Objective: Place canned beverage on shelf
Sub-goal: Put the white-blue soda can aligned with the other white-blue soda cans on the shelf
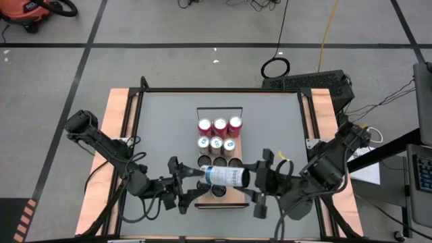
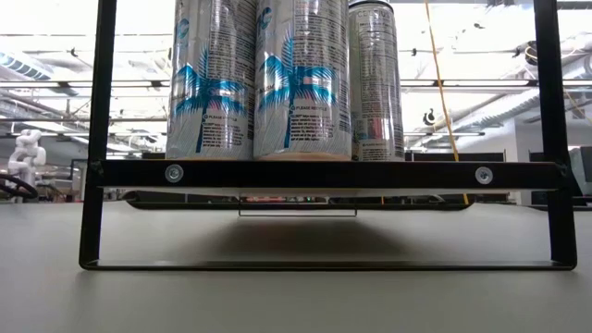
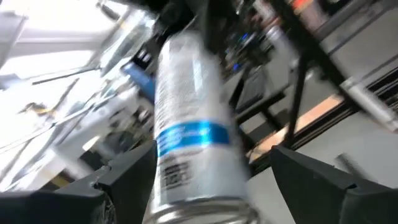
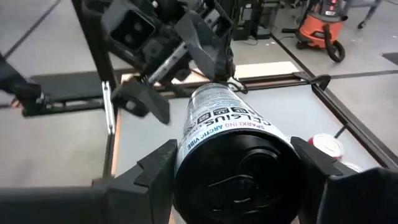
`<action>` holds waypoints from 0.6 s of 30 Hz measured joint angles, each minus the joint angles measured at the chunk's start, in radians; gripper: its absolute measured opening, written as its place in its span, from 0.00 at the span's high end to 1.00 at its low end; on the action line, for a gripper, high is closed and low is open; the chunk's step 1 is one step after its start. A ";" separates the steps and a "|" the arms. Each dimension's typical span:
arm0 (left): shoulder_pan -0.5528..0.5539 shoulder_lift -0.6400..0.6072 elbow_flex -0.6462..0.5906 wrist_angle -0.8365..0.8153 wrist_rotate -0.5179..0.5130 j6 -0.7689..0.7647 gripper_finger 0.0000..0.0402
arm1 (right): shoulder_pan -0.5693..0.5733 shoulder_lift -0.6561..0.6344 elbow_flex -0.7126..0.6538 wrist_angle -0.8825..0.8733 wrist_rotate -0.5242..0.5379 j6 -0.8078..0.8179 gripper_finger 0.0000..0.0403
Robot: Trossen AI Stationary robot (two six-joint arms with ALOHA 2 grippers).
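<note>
Here, the right gripper is clamping a Celsius can sideways between its two fingers, its dark top end facing the right wrist camera. On the white label, "CELSIUS" and "SPARKLING ARCTIC VIBE" are reading clearly. The left gripper is meeting the can's far end, its fingers standing wide on either side of the barrel; whether they are actually pressing it I cannot tell. The can is hanging over the near end of the shelf, beside the fingertips. Beyond them, three red-topped cans and pale blue-palm cans are standing on the board.
</note>
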 joint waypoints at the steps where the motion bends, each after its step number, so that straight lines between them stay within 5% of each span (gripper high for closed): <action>1: 0.000 0.000 0.000 -0.002 -0.028 0.004 0.22 | -0.005 0.007 0.000 0.021 0.000 -0.002 0.51; 7: 0.001 0.000 -0.001 -0.053 -0.199 0.002 0.22 | -0.030 0.045 0.000 0.143 0.012 -0.035 0.51; 18: -0.032 0.000 -0.001 -0.025 -0.278 -0.028 0.36 | -0.065 0.081 0.000 0.187 0.016 -0.062 0.51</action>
